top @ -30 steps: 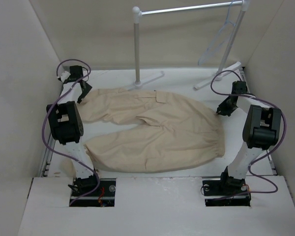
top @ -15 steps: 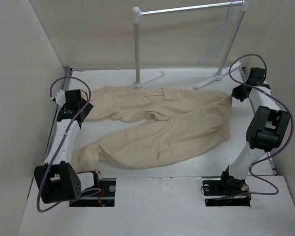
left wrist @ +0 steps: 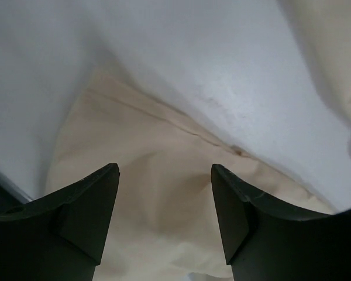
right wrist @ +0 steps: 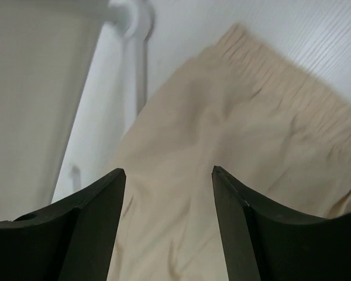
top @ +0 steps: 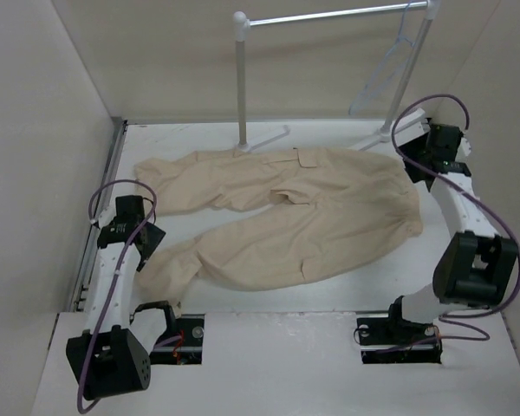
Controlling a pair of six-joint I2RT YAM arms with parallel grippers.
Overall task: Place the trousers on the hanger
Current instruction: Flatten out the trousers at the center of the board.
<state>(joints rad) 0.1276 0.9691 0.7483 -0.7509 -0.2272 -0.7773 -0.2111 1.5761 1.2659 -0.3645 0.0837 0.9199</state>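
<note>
The beige trousers (top: 303,217) lie flat on the white table, waistband to the right and both legs running left. The pale hanger (top: 388,71) hangs by its hook from the right end of the rack bar. My left gripper (top: 146,247) hovers open at the cuff end of the near leg. In the left wrist view the left gripper (left wrist: 164,170) has only the trousers' cloth (left wrist: 158,222) under it. My right gripper (top: 413,166) is open at the far corner of the waistband. In the right wrist view the right gripper (right wrist: 168,171) holds nothing, and the gathered waistband (right wrist: 269,88) lies beyond it.
A clothes rack (top: 241,78) with white posts and a metal bar stands at the back of the table. Its feet reach toward the trousers' far edge, and one rack post (right wrist: 134,35) shows in the right wrist view. Beige walls close in the left, right and back.
The trousers have slid right and toward the back. My right gripper has let go of the waistband and opened. The left arm has drawn back toward the near leg's cuff.
</note>
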